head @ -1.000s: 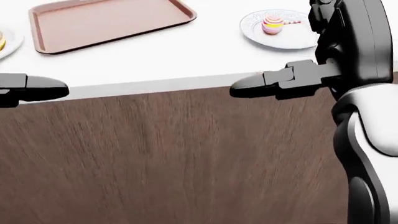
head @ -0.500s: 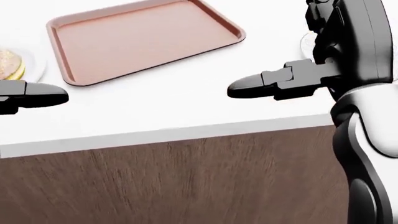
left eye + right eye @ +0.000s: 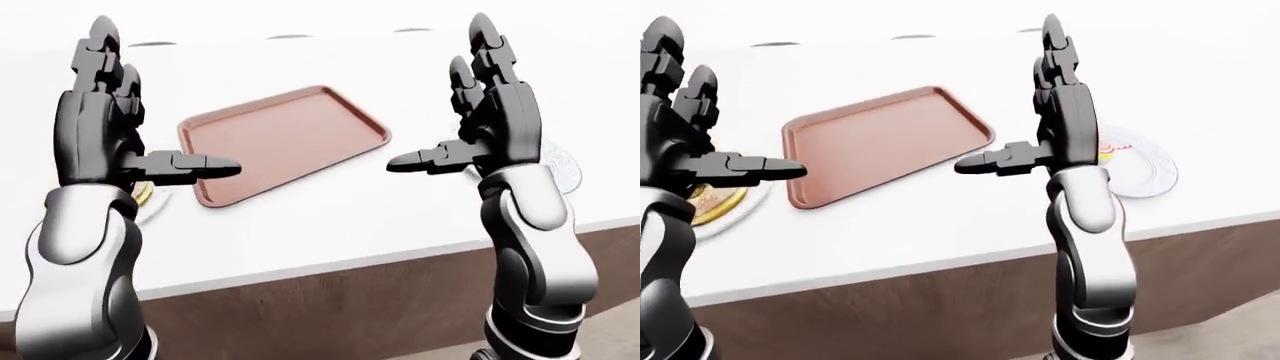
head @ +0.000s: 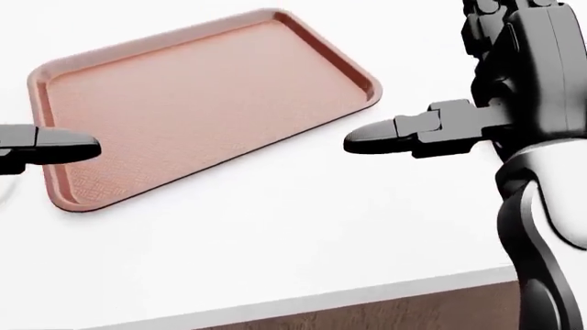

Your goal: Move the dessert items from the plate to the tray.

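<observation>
A brown tray [image 4: 201, 96] lies bare on the white counter [image 4: 275, 234], between my two hands. A white plate [image 3: 1148, 178] sits to the tray's right, partly behind my right hand. On it a pink and yellow dessert [image 3: 1106, 154] just shows past the wrist. My left hand [image 3: 150, 112] is raised and open with fingers up and thumb out, over the tray's left end. My right hand [image 3: 445, 97] is raised and open the same way, right of the tray. Both hands are empty.
A second white plate [image 3: 735, 219] with a yellowish bun-like item [image 3: 718, 201] sits left of the tray, partly behind my left hand. The counter's near edge and brown wood face [image 3: 350, 300] run along the bottom of the eye views.
The whole head view has shifted: the tray has slid down and grown, and the counter edge has dropped to the bottom. The camera has moved closer. Both hands keep the same open pose.
</observation>
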Controlling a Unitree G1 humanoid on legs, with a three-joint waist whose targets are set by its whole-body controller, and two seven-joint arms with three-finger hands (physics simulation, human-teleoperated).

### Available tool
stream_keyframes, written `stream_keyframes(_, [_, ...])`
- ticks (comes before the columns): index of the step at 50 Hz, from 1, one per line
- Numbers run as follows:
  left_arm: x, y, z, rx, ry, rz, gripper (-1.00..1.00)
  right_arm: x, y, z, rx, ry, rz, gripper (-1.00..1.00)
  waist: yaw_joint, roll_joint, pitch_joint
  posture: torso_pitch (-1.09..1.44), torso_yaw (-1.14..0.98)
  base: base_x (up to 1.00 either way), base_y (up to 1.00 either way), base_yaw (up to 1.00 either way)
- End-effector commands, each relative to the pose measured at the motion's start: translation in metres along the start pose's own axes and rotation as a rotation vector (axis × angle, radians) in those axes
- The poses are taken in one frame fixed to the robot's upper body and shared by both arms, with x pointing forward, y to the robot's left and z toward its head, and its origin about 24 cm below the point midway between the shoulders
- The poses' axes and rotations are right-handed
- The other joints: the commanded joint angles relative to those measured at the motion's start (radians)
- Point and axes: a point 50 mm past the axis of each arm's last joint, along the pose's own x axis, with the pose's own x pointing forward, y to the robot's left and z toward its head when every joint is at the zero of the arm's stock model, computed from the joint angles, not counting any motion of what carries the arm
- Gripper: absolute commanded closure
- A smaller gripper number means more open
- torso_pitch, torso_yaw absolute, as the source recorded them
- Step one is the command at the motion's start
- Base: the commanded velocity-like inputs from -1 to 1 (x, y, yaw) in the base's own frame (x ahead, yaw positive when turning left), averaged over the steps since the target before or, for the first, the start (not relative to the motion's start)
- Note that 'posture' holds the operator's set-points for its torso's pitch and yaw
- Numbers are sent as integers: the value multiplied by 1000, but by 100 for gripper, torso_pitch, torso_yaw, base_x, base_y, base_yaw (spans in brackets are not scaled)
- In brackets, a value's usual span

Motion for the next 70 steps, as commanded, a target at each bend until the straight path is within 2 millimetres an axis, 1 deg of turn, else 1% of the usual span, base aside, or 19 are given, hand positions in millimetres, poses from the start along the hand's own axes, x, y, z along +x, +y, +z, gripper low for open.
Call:
stream_keyframes(1, [-1, 4, 9, 9, -51, 17, -100, 1, 0, 10, -10, -48, -8, -100, 1, 9, -20, 0, 0, 0, 0, 0])
stream_keyframes(3, [-2, 3, 11, 10, -52, 18, -100, -1, 1, 13, 4, -56, 8, -100, -2, 75, -50, 0, 0, 0, 0, 0])
stream_keyframes(4, [-2, 3, 11, 8, -52, 19, -100, -1, 2, 13, -8, -55, 9, -100, 3, 17, -33, 0, 0, 0, 0, 0])
stream_keyframes(5, [-2, 3, 12, 8, -52, 21, -100, -2, 1, 14, 3, -75, 19, -100, 11, 18, -41, 0, 0, 0, 0, 0])
stream_keyframes(6, [-2, 4, 11, 11, -52, 22, -100, -2, 1, 16, -3, -74, 9, -100, 29, 14, -75, 0, 0, 30, 0, 45])
stream_keyframes(7, [-2, 4, 11, 9, -52, 22, -100, -2, 1, 15, -7, -72, 12, -100, 26, 4, -40, 0, 0, 30, 0, 50])
stream_keyframes(8, [-2, 4, 10, 9, -53, 21, -100, -2, 1, 15, -2, -71, 9, -100, 30, -1, -25, 0, 0, 29, 0, 59])
stream_keyframes(10, [-2, 5, 9, 9, -51, 23, -100, -1, 0, 13, -29, -63, 7, -100, 33, -41, -27, 0, 0, 30, 0, 62])
stream_keyframes(12, [-3, 5, 7, 11, -49, 21, -100, -1, 1, 8, -46, -38, 7, -100, 15, -78, -7, 0, 0, 5, 23, 0])
stream_keyframes(14, [-2, 6, 6, 14, -47, 23, -100, -1, 0, 7, -48, -30, -4, -100, 28, -34, -49, 0, 0, 0, 0, 0])
stream_keyframes(15, [-3, 6, 6, 12, -46, 22, -100, -1, -1, 6, -51, -23, -9, -100, 28, -14, -58, 0, 0, 0, 0, 0])
stream_keyframes(18, [-3, 7, 5, 17, -44, 23, -100, -1, -10, -3, -149, 59, -37, -100, 28, -9, -56, 0, 0, 0, 0, 0])
stream_keyframes(25, [-3, 6, 3, 18, -38, 25, -100, -9, -60, 20, -486, 217, -88, -100, 30, -13, -50, 0, 0, 0, 0, 0])
stream_keyframes(31, [-3, 2, 4, 26, -39, 18, -100, 7, -95, 37, -731, 328, -62, -100, 23, -18, -43, 0, 0, 0, 0, 0])
stream_keyframes(35, [-4, 2, 5, 23, -38, 20, -100, 22, -109, 33, -854, 386, -24, -100, 17, -14, -39, 0, 0, 0, 0, 0])
stream_keyframes(47, [-5, 4, 0, 26, -31, 22, -100, 71, -140, -3, -1055, 544, 26, -100, 8, 4, -42, 0, 0, 0, 0, 0])
stream_keyframes(56, [-6, 5, 0, 23, -29, 23, -100, 83, -150, -15, -1152, 642, 64, -100, 9, 7, -49, 0, 0, 0, 0, 0])
stream_keyframes(61, [-5, 4, -1, 22, -29, 21, -100, 93, -156, -10, -1199, 667, 57, -100, 10, 6, -54, 0, 0, 0, 0, 0])
stream_keyframes(70, [-6, 5, -1, 18, -26, 22, -100, 97, -168, -28, -1274, 758, 53, -100, 15, 2, -61, 0, 0, 0, 0, 0])
